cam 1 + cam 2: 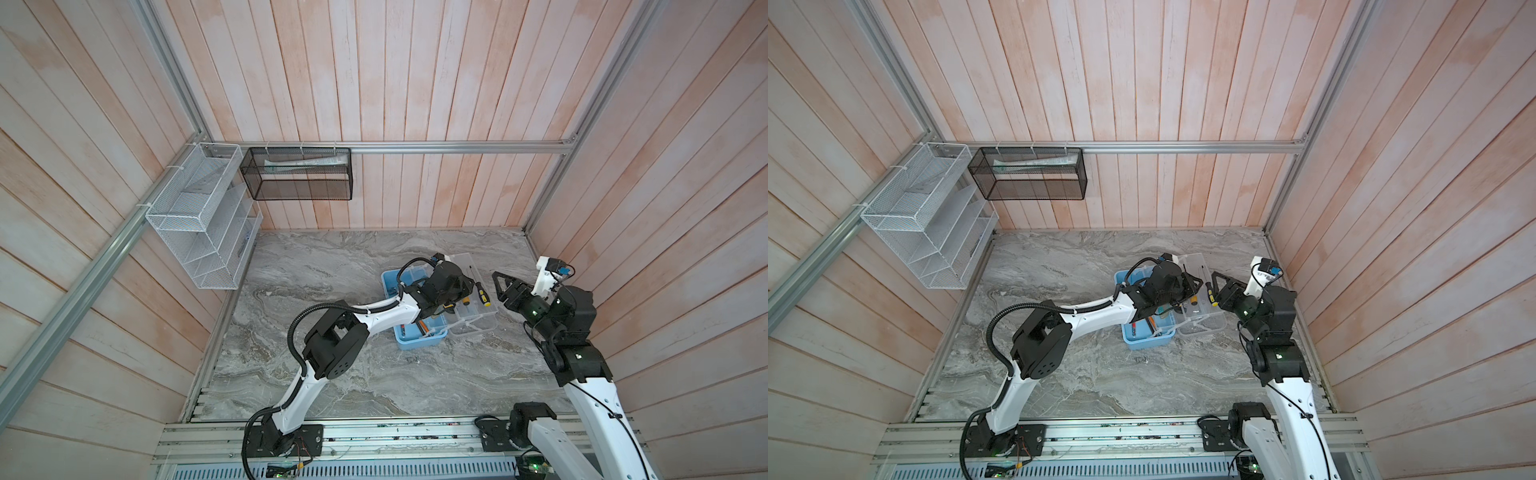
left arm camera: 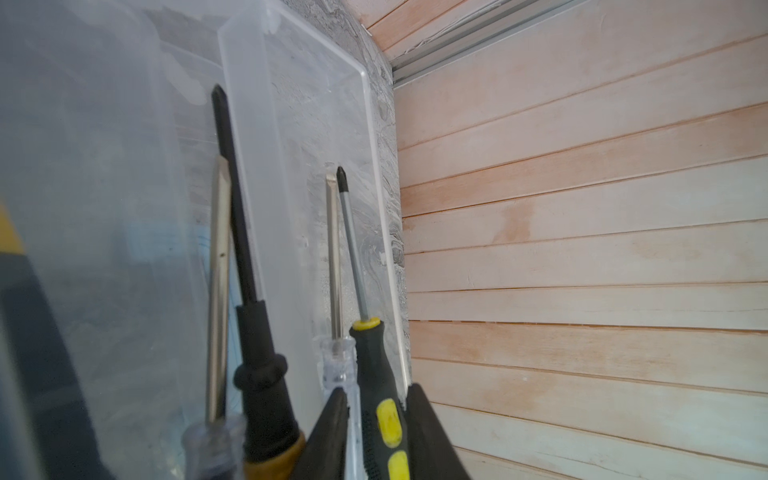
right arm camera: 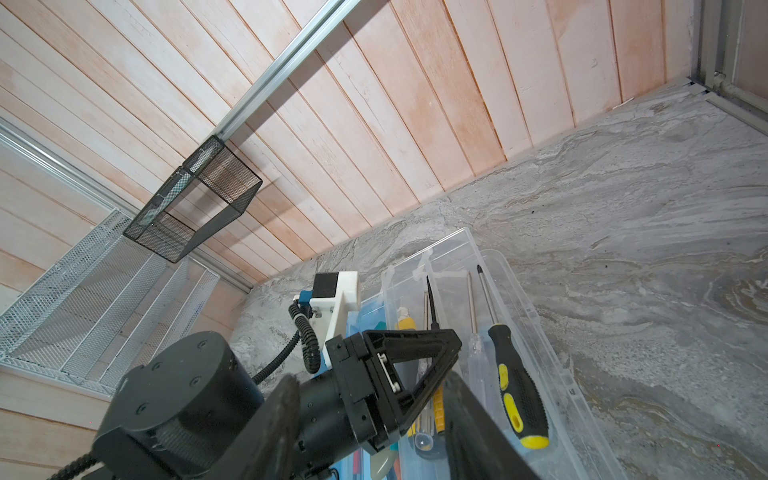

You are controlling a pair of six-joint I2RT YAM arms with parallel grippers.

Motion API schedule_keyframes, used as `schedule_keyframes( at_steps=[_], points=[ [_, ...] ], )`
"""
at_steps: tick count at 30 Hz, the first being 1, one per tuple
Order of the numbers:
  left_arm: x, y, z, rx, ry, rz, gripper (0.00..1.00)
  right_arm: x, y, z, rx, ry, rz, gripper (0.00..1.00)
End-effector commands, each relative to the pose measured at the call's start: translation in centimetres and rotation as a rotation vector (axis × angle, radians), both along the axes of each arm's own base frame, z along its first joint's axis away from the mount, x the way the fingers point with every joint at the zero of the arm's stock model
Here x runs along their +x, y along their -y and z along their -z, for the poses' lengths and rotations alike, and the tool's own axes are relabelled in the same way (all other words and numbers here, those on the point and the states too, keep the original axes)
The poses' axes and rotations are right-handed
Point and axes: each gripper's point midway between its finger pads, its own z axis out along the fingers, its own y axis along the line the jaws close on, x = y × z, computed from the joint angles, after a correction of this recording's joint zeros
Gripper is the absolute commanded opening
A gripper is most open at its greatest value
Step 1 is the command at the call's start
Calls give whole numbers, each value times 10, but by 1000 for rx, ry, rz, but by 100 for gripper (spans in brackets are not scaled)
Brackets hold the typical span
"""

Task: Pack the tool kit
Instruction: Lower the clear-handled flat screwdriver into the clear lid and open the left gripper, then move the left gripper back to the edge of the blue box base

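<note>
Tool case [image 1: 478,326] near right wall [image 1: 623,249], open marble [image 1: 374,374] in front; left claw [image 2: 378,388] slightly parted above the case, right claw [image 1: 498,286] spread beside.

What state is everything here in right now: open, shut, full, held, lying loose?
Clear case: open, screwdrivers lying inside.
Black-and-yellow screwdriver: lying flat in the case.
Blue bin: open-topped, a few tools inside.
Left tool: hovering above the case, holding nothing.
Right tool: open, holding nothing.
Black mesh basket: hanging up, something pale inside.
</note>
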Motion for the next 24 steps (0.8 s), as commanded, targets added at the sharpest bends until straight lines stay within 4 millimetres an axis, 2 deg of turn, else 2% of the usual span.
schedule_keyframes(
  at_steps=[1,5,8,10,12,13,15,17,19,22,24],
  points=[
    [2,5,0,-15,-2,10,28,2,1,-5,-3,25,0,55],
    [8,-4,-11,-40,22,10,28,5,1,-1,3,23,2,56],
    [14,-15,-40,-29,109,29,28,10,2,1,1,12,8,56],
    [19,-31,-56,21,159,19,28,12,4,1,-7,10,24,56],
    [25,-60,-69,101,197,-24,29,14,8,-2,-20,13,46,56],
    [27,-74,-69,135,199,-44,29,14,10,-3,-26,13,53,58],
    [33,-114,-64,236,179,-108,34,12,9,0,-30,8,46,62],
    [39,-152,-59,330,150,-156,34,11,7,6,-34,-4,32,64],
    [41,-182,-53,403,145,-174,34,10,8,15,-49,-29,38,65],
    [46,-222,-36,534,117,-199,45,13,11,32,-69,-84,49,65],
    [49,-234,-26,618,127,-160,66,18,9,42,-65,-120,42,65]
  ],
)
